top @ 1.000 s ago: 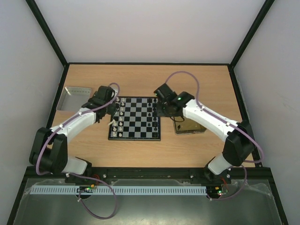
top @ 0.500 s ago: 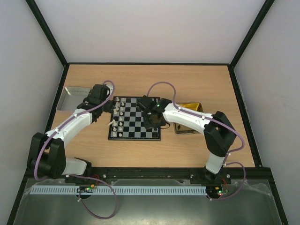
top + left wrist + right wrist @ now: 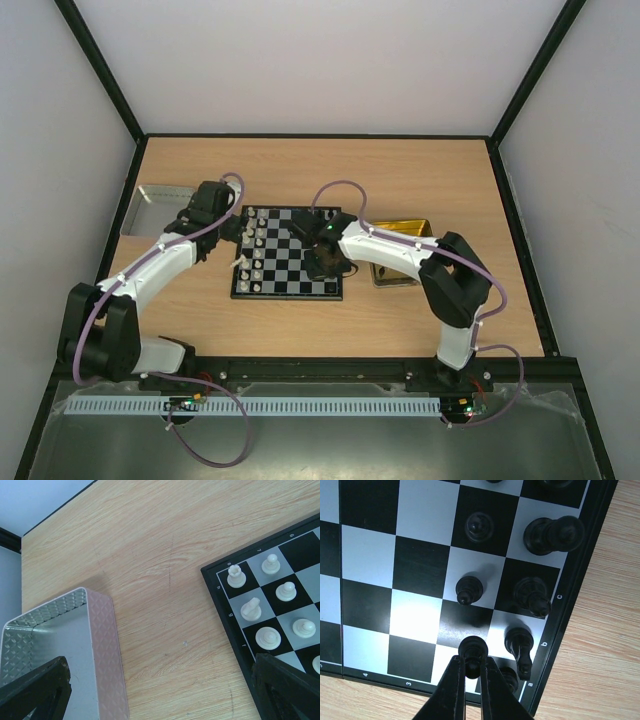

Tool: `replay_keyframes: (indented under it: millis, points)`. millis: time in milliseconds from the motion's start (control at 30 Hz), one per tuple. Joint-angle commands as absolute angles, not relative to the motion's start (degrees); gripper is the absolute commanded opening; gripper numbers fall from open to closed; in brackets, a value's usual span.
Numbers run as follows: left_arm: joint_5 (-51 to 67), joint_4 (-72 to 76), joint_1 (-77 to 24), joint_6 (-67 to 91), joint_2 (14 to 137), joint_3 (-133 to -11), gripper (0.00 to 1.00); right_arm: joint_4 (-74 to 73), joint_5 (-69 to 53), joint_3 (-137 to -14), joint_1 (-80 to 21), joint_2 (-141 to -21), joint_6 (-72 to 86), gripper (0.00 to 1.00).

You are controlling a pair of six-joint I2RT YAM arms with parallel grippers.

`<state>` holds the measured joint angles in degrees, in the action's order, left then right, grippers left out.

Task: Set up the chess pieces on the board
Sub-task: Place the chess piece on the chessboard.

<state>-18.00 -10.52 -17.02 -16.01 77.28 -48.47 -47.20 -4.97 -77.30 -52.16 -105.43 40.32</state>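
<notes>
The board lies mid-table, with white pieces along its left side and black pieces along its right. In the right wrist view my right gripper is shut on a black pawn and holds it over the board's near right corner, beside several standing black pieces. It shows in the top view too. My left gripper is open and empty over bare wood, between the silver tray and the board's left edge. White pieces stand there.
The silver tray sits at the far left of the table. The yellow-tinted tray lies right of the board, partly under my right arm. Black frame rails border the table.
My right arm has swung left from above the yellow tray to the board's near right corner, carrying the black pawn. The left arm has barely moved.
</notes>
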Motion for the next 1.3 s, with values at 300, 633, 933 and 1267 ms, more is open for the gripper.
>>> replay_keyframes:
  millis: [300,633,933,1267]
  points:
    - [-17.39,-9.49,-16.75,-15.73,75.98,-47.59,0.99,-46.80,-5.65,-79.08,-52.58,-108.07,39.85,0.04]
    - [-17.31,-9.50,-16.77,-15.73,75.87,-47.64,0.99,-46.51,-6.33,-79.19,-52.56,-108.61,39.68,0.04]
    - [-17.23,-9.49,-16.74,-15.82,75.89,-47.55,0.99,-46.46,-6.83,-79.29,-52.69,-109.26,39.64,0.06]
    - [-17.05,-9.40,-16.73,-15.91,76.04,-47.46,0.99,-46.60,-7.03,-79.58,-52.66,-109.42,39.46,0.09]
